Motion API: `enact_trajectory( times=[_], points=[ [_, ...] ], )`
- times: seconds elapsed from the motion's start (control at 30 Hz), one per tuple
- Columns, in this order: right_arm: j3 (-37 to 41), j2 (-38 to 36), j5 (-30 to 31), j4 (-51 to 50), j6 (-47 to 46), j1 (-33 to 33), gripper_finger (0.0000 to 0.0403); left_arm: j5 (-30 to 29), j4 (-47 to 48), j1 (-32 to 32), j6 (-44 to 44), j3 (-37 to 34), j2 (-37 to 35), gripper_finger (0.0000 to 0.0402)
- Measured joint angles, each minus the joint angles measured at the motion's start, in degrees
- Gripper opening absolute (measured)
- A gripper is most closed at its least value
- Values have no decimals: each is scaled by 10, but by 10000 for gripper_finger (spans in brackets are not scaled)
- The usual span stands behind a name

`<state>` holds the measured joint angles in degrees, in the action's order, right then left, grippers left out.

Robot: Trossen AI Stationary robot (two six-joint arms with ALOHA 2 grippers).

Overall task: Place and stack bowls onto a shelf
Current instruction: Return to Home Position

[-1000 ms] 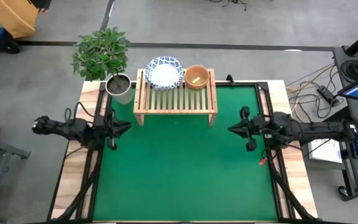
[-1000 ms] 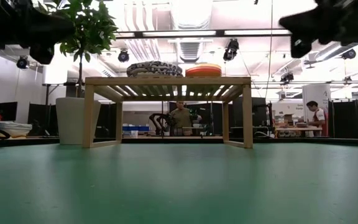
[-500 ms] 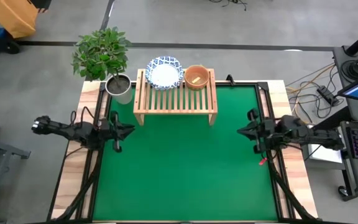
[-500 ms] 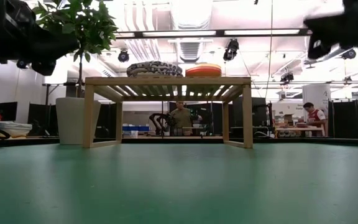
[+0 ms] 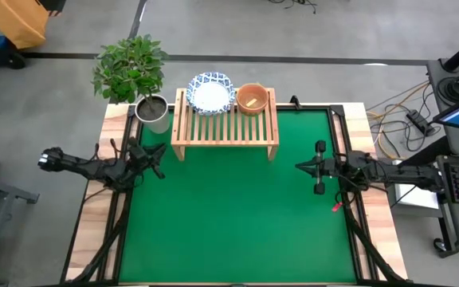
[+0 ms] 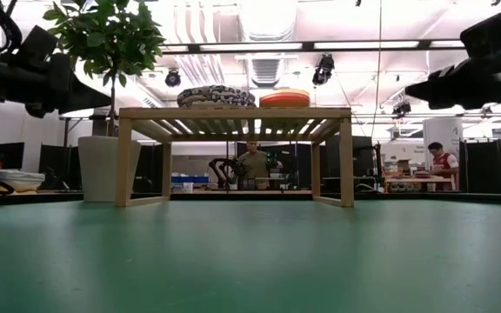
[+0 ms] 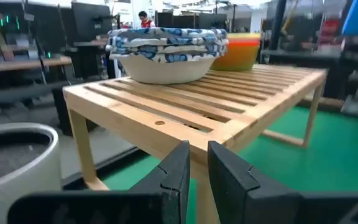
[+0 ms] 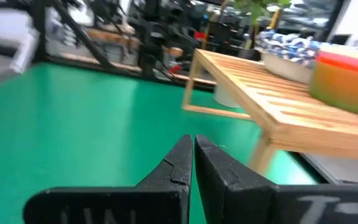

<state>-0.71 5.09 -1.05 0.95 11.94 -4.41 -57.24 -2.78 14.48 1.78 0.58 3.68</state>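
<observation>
Swung toward the shelf (image 5: 225,131) since half a second ago: the left gripper (image 5: 156,151), then pointing straight across the table (image 5: 229,223), now angled at the shelf's near left corner. Pushed a little farther out over the green in the same span: the right gripper (image 5: 298,167). Nothing else shifted.

Left gripper just inside the table's left edge, raised above the surface, near the shelf's left legs and the grey plant pot (image 5: 154,114). Its fingers (image 7: 178,177) drawn almost together, only a thin slit between, gripping nothing. Right gripper over the table's right side, roughly level with the left one, well apart from the shelf. Its fingers (image 8: 178,168) pressed tip to tip, likewise empty.

Shelf at the far edge of the table, standing on its legs, slats running front to back. On the back left of its top, white bowls (image 5: 210,93) with blue-patterned rims, nested in one stack. Just beside them to the right, small plain bowls (image 5: 251,99) in a second stack, orange-yellow uppermost; whether touching the white stack, cannot tell.

Plant pot just outside the shelf's left end, leafy plant (image 5: 130,64) in it. Seen level across the table, two people (image 6: 253,162) far back in the room, one framed under the shelf, one off to the right.
</observation>
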Motion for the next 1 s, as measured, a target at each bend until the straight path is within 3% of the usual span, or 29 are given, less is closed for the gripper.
enact_trajectory(
  times=[0.17, 0.57, 1.0],
  points=[
    [0, 14, 24, 2, 29, 0, 9, 2, 0, 0, -51, 0, 13, 39],
    [0, 14, 26, 1, -32, 0, 9, 4, 4, 0, -53, 4, 28, 39],
    [0, 14, 26, 0, -34, 0, 9, 4, 3, 0, -53, 5, 28, 39]
  ],
)
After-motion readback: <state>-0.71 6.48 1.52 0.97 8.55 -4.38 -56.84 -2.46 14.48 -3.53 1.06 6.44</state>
